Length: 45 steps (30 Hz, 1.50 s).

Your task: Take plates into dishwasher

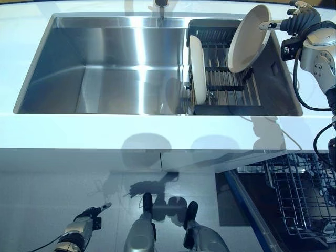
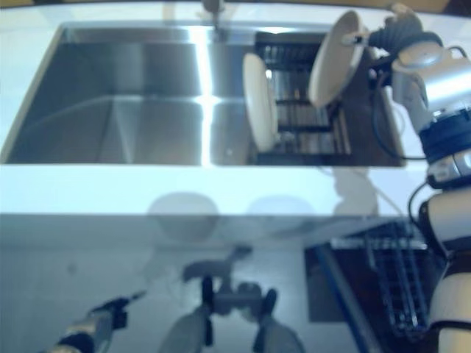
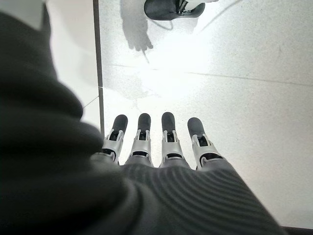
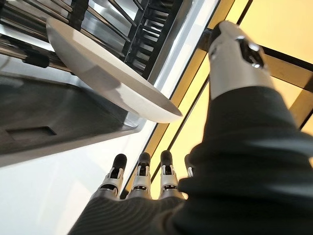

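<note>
White plate (image 1: 249, 38) is leaning in the rack (image 1: 226, 86), upper right; the right hand (image 1: 299, 22) is open at its rim, the left hand (image 3: 156, 142) hanging wide.

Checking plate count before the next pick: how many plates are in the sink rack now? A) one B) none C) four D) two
D: one plate stands upright at the rack's left side, and a second plate leans tilted at its right, beside the right hand.
</note>
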Tool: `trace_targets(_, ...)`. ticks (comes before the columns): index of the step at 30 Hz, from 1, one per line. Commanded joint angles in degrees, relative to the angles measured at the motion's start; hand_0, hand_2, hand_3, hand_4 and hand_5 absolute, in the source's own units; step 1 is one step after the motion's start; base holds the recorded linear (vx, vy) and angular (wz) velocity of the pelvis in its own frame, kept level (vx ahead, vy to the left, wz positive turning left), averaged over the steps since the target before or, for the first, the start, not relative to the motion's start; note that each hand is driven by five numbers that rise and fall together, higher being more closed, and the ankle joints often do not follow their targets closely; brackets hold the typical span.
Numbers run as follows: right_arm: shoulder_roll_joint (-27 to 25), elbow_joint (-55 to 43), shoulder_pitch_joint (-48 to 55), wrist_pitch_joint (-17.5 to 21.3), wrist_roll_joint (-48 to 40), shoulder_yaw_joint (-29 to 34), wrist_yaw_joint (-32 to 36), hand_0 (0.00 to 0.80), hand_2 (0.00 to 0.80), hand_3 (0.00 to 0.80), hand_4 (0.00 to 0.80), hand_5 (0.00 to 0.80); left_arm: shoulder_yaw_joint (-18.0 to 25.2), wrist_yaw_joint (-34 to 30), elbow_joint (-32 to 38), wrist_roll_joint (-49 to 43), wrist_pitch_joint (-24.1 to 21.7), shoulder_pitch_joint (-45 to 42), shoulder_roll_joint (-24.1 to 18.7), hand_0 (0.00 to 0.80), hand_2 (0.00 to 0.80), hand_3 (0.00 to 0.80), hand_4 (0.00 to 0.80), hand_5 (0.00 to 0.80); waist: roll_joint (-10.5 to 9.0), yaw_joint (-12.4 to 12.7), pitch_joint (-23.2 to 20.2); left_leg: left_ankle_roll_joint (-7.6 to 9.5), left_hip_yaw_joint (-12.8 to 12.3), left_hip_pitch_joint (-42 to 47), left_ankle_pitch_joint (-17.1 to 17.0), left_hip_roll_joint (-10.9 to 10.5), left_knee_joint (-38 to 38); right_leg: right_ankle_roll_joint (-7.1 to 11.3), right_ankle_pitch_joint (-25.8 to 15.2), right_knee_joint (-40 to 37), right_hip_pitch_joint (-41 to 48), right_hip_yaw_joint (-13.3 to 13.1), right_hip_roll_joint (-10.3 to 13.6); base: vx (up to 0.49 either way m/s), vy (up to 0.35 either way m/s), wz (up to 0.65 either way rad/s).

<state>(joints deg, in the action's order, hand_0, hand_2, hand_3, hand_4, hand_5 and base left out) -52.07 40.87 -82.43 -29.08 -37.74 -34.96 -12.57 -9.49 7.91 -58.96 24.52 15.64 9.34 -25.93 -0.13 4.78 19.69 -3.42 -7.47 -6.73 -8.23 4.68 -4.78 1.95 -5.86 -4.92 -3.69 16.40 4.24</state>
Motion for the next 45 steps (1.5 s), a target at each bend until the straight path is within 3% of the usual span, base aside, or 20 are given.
trace_targets(1,-0.6,-2.6,-3.7,3.1,0.4,-0.6,-1.6,0.0,0.0,0.0,0.0,0.0,-2.0,0.9,-0.2,2.0,0.2,1.7,-1.7,0.0,0.0,0.0,0.0,0.0,-2.64,1.1,-0.4,-3.31,1.1,-0.1,1.6,0.9,-0.2,5.16,0.0,-0.1,0.2,-0.9,3.7,0.0,0.0,0.0)
trace_targets(24,0.1,-2.4,-1.9,1.2,-0.6,1.1,-3.6,0.0,0.0,0.0,0.0,0.0,-2.5,2.0,0.1,3.3,0.3,3.3,-1.3,0.0,0.0,0.0,0.0,0.0,-2.13,0.8,2.4,-3.19,0.5,-1.1,1.4,0.9,-0.2,5.36,-0.6,0.0,-1.2,-0.5,4.0,-0.001,0.002,0.01)
trace_targets(45,-0.2,-1.8,-0.9,-3.9,2.0,1.3,-1.7,0.0,0.0,0.0,0.0,0.0,-2.5,2.1,0.8,5.1,2.0,4.9,-1.5,0.0,0.0,0.0,0.0,0.0,-1.55,0.1,3.7,-3.21,-0.1,-1.7,1.1,0.8,-0.2,5.55,-1.0,0.4,-2.6,-0.8,4.0,0.0,0.0,0.0)
